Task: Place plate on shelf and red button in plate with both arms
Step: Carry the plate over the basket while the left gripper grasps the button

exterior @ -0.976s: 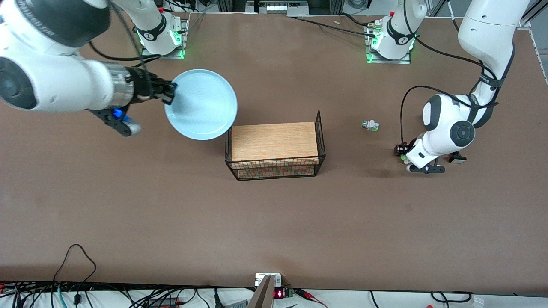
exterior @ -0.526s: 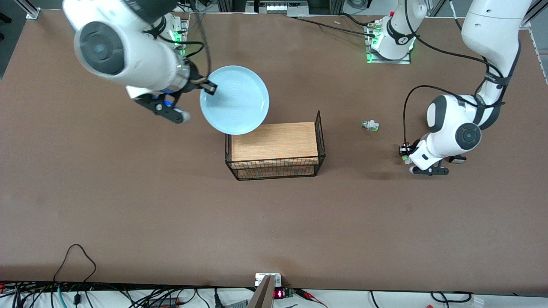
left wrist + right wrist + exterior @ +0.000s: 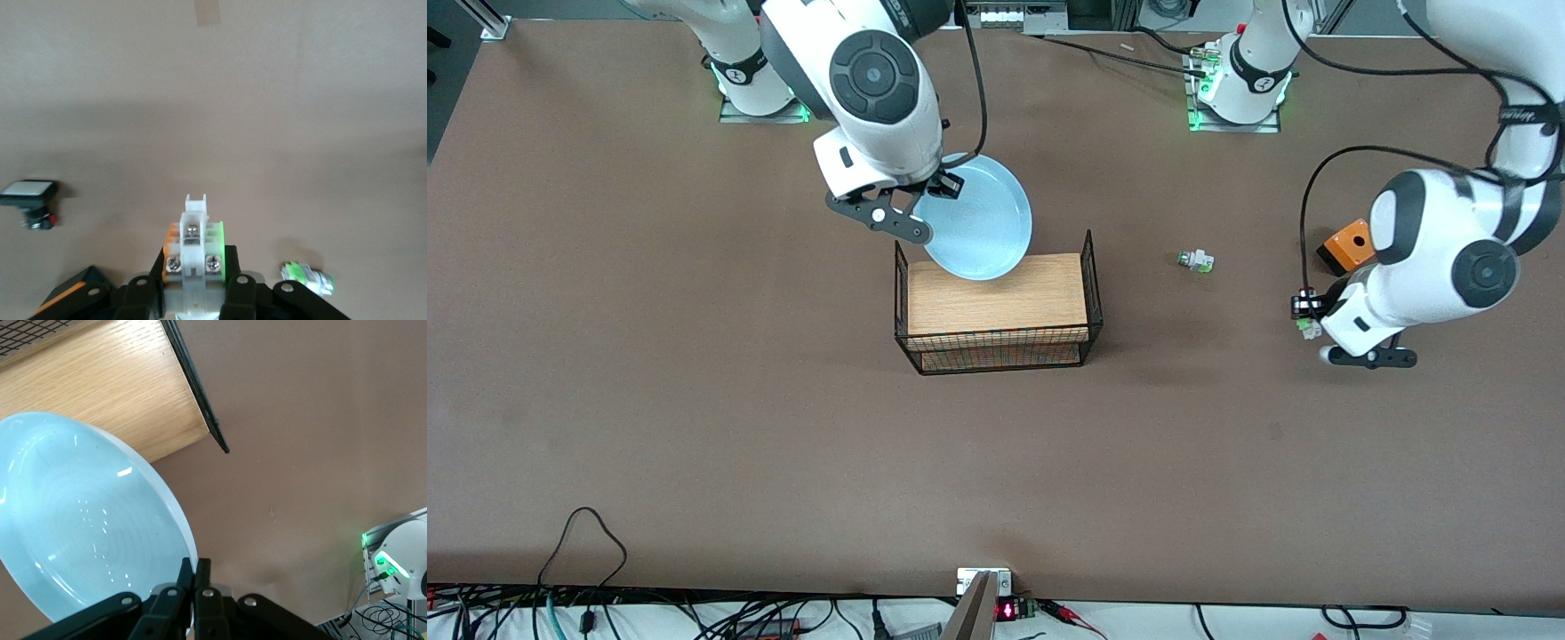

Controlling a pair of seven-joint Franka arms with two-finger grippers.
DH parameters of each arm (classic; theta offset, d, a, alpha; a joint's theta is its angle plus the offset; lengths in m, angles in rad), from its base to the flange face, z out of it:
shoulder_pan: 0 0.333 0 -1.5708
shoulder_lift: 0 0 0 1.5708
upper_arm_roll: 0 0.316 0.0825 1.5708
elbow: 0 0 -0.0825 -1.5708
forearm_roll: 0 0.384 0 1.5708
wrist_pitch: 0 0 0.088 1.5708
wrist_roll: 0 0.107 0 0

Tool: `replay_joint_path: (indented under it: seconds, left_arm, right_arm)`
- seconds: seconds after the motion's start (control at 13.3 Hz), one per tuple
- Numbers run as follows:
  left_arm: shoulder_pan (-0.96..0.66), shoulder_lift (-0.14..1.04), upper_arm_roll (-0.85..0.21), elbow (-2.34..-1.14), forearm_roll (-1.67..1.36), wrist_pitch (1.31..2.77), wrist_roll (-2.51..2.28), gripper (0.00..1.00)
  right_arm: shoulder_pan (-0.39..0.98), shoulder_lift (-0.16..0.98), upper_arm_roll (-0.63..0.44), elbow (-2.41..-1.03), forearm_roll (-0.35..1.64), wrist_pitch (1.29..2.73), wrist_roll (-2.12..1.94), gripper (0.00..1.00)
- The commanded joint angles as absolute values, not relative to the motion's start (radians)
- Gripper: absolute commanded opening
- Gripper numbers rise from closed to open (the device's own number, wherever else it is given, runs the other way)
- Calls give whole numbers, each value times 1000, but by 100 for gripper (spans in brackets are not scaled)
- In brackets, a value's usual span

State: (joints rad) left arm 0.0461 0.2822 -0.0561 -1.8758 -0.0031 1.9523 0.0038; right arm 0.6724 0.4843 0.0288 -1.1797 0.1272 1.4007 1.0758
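Overhead, right gripper (image 3: 941,188) clamped on plate (image 3: 980,222) rim over wooden shelf (image 3: 996,292), frame centre, left gripper (image 3: 1309,311) pinching red button (image 3: 194,243), frame right.

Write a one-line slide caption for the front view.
Right end effector carries the plate over the rack while left end effector holds the red button above the table.

Two white Franka arms with dark grey round joint caps, black cables looped along their links, black two-finger grippers, and green lights glowing at their bases.
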Motion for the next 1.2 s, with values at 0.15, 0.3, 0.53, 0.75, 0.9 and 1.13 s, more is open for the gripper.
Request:
replay_joint_path:
  seconds: [0.15, 0.3, 0.53, 0.75, 0.9, 1.13]
  left_arm:
    - [35, 273, -72, -1703, 9, 1769, 9, 0]
    - [31, 275, -80, -1674, 9, 1744, 8, 0]
    - [31, 264, -101, -1654, 11, 1730, -14, 0]
    - [31, 229, -123, -1652, 11, 1689, -31, 0]
    - [31, 212, -133, -1652, 11, 1666, -31, 0]
    - [31, 206, -161, -1631, 9, 1658, -32, 0]
  right_arm:
    - [703, 535, 21, -1173, 86, 1472, 1089, 0]
    - [704, 560, 20, -1173, 84, 1506, 1089, 0]
    - [709, 595, 20, -1173, 63, 1560, 1091, 0]
    - [724, 621, 20, -1199, 29, 1583, 1089, 0]
    - [724, 624, 20, -1219, 20, 1621, 1089, 0]
    - [724, 649, 18, -1233, 18, 1666, 1089, 1]
